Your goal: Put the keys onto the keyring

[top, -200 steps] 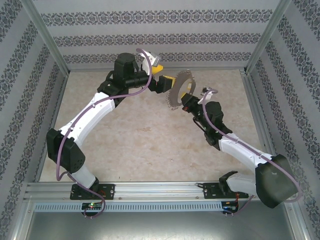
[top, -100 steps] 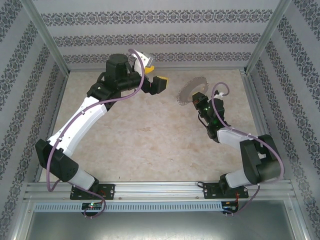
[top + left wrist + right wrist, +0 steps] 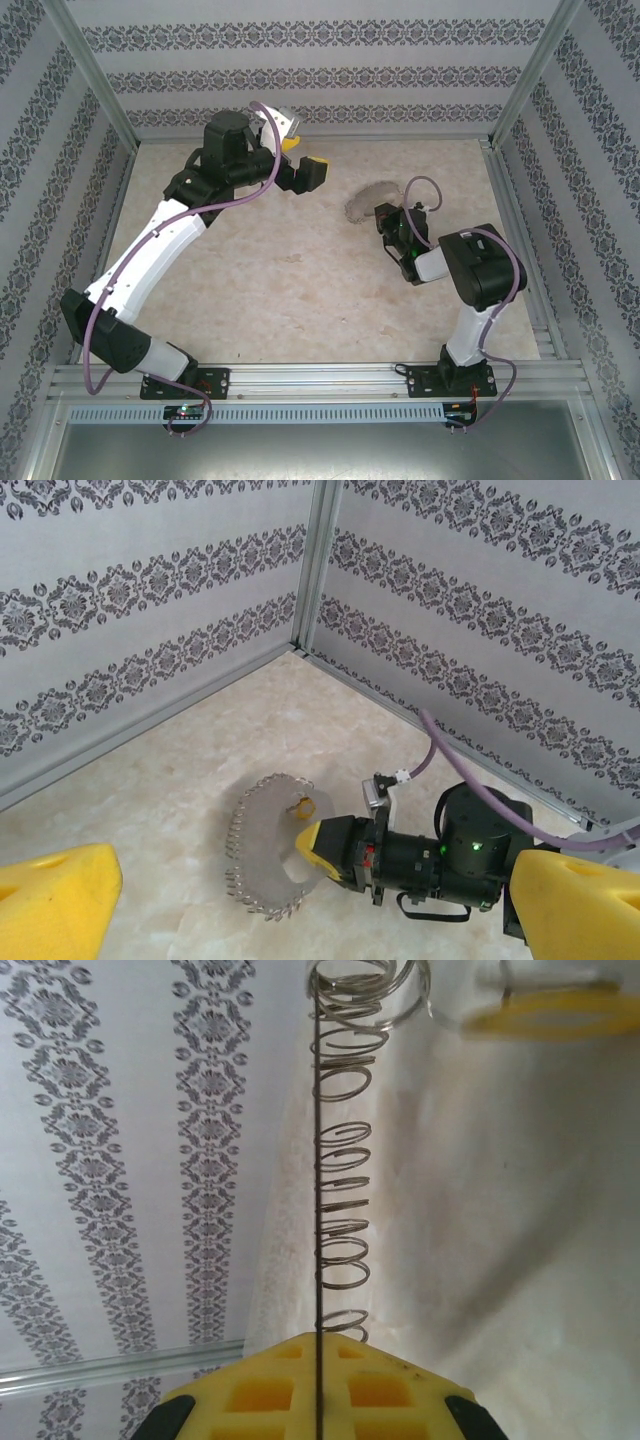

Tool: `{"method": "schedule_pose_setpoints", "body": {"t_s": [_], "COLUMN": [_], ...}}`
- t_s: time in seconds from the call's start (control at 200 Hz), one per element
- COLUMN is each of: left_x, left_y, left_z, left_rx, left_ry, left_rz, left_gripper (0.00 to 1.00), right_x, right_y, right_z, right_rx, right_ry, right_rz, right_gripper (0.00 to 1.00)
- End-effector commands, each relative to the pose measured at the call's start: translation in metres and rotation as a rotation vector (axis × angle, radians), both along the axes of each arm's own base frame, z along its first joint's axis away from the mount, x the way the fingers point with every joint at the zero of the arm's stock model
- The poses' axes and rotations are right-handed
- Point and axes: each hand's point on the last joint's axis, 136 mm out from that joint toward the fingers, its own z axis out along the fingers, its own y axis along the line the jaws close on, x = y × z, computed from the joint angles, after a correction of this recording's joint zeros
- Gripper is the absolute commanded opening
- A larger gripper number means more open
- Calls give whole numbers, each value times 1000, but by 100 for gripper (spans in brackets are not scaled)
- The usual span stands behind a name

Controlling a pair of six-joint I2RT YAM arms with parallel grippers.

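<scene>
Metal rail [image 3: 320, 378] at 6 o'clock carries two arm bases [image 3: 185, 382]. Beyond it lies one pale beige marbled table [image 3: 290, 290]. Toward 1 o'clock, the right hand [image 3: 376, 207] is clamped on one keyring [image 3: 265, 845], held on edge close to the table; one small yellow-headed key [image 3: 304, 805] touches its rim. At 12 o'clock, the left hand [image 3: 303, 158] gapes wide, holding nothing. Three walls [image 3: 320, 70] papered in grey damask stripes box everything in.

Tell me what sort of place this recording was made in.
Probably a lab robot cell: marbled tabletop boxed in by patterned wall panels on aluminium posts, mounting rail along the near edge.
</scene>
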Motion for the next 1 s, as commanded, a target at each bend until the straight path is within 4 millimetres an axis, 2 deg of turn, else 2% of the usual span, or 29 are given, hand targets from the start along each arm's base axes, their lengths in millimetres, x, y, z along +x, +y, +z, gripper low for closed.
{"method": "schedule_pose_setpoints", "body": {"t_s": [0.0,0.21,0.53,0.704,0.724,0.789,0.814,0.914,0.994], "left_x": [-10,-11,-16,-17,-17,-17,-17,-17,-17], "left_y": [1,2,2,4,4,4,4,3,3], "left_z": [5,5,7,7,8,7,9,9,11], "left_rx": [18,18,18,23,23,24,23,21,18], "left_ry": [-16,-15,-23,-29,-30,-30,-33,-31,-34], "left_rz": [-5,-8,-17,-15,-15,-17,-16,-19,-19], "left_gripper": [100,100,100,100,100,100,100,100,100], "right_x": [8,-3,-33,-48,-50,-56,-58,-70,-78], "right_y": [21,58,111,134,135,138,140,142,144], "right_z": [29,14,-12,-17,-17,-16,-15,-16,-16], "right_rx": [88,126,161,173,175,177,176,163,171], "right_ry": [-112,-99,-23,3,8,16,24,63,95], "right_rz": [23,70,145,191,191,199,203,204,207], "right_gripper": [0,0,0,0,5,34,41,56,62]}}
